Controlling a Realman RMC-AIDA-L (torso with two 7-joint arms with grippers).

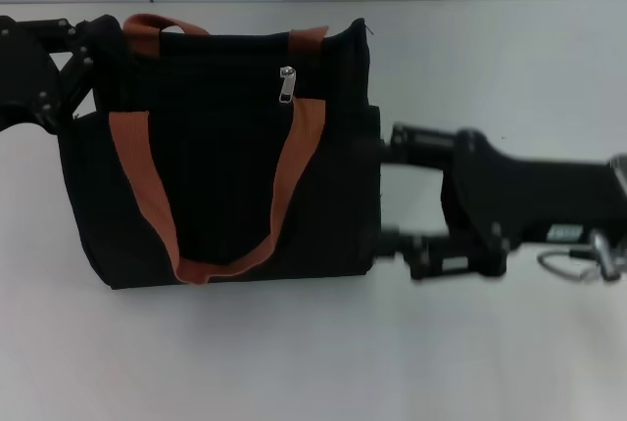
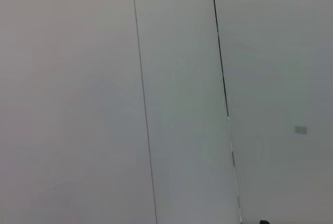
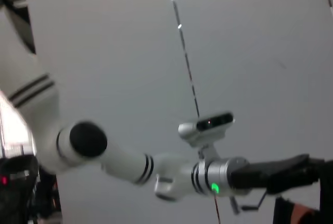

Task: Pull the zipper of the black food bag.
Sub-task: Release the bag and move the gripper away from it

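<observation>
Right hand [image 1: 390,186] is at the right side of the black food bag [image 1: 230,162], its 2 fingers spread apart, one up near the bag's upper side wall and one down near the bottom corner, so it looks open and is either bracing the bag or just beside it; I can't say for sure whether it touches. Left hand [image 1: 83,59] is tucked against the bag's far left corner, and it's clamped on the fabric. Left wrist view shows only blank wall panels, no help there.

Bag stands on the white table [image 1: 490,362], nearer the table's far edge and left of the middle, with its rust-orange handles [image 1: 147,196] hanging down the front. Zipper [image 1: 287,85] pull is that little silver tab dangling near the right end of the zip line, up by the top of the front panel.

Progress-wise, my guess is late stage: the right hand looks open, so the pull may be done, though I can't tell whether that hand is still on the bag.
</observation>
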